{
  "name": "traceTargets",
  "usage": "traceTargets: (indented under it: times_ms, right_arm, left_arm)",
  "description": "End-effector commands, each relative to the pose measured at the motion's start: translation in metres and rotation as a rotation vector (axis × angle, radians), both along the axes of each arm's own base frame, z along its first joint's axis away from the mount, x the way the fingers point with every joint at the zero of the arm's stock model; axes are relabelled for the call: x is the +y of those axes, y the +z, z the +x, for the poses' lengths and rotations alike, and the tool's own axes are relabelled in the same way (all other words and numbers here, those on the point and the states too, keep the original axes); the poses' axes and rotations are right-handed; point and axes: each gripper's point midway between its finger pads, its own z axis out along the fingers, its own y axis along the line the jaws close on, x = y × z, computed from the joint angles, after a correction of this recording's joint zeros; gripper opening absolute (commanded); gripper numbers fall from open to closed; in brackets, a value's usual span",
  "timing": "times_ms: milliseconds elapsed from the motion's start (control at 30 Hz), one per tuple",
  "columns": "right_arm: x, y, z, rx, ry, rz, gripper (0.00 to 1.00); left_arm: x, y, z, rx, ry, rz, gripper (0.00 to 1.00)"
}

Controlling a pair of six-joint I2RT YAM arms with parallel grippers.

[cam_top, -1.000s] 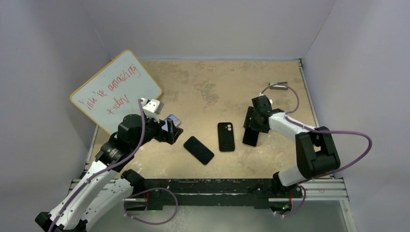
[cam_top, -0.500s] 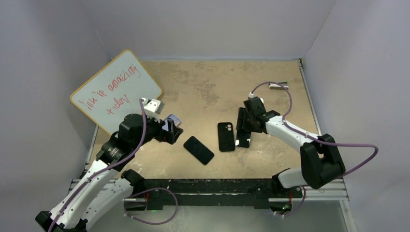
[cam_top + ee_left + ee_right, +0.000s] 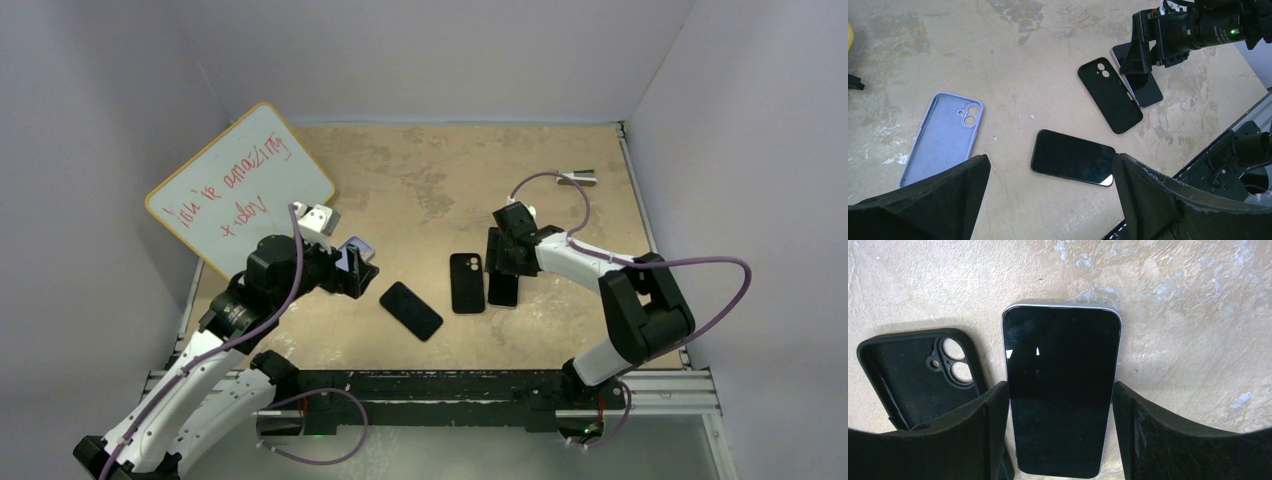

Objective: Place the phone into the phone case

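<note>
The phone (image 3: pixel 410 310) is a plain glossy black slab lying flat at centre front; it also shows in the left wrist view (image 3: pixel 1072 157). The lavender phone case (image 3: pixel 943 137) lies empty, hollow side up, partly under my left gripper in the top view (image 3: pixel 360 246). My left gripper (image 3: pixel 357 272) (image 3: pixel 1053 200) is open and empty above the table, between case and phone. My right gripper (image 3: pixel 503 268) (image 3: pixel 1060 430) is closed on the sides of a second dark phone with a thin pale rim (image 3: pixel 1062 390) (image 3: pixel 503 291), which lies flat.
An empty black case (image 3: pixel 467 283) (image 3: pixel 913 375) lies right beside the pale-rimmed phone, on its left. A whiteboard (image 3: pixel 240 185) leans at the back left. A small grey object (image 3: pixel 577 179) lies back right. Walls enclose the table.
My right gripper has moved left, and the pale-rimmed phone between its fingers has slid left until it lies right beside the black case. The left arm has not moved.
</note>
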Motion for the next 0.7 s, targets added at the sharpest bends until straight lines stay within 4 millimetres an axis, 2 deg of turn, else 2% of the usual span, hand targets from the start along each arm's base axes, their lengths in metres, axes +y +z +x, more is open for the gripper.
traceTargets:
  times_ms: [0, 133, 300, 667]
  right_arm:
    - [-0.004, 0.008, 0.012, -0.049, -0.006, -0.037, 0.69]
    - [-0.009, 0.007, -0.002, -0.044, -0.001, -0.032, 0.84]
    - [-0.010, 0.008, -0.015, -0.046, 0.008, -0.011, 0.92]
    - [0.001, -0.004, -0.020, -0.036, 0.024, -0.055, 0.92]
  left_arm:
    - [-0.003, 0.009, 0.003, -0.010, 0.001, -0.018, 0.98]
    - [-0.004, 0.007, 0.004, -0.001, -0.003, -0.014, 0.98]
    - [-0.004, 0.008, 0.004, -0.006, 0.000, -0.018, 0.98]
    - [-0.004, 0.008, 0.003, -0.007, -0.004, -0.020, 0.98]
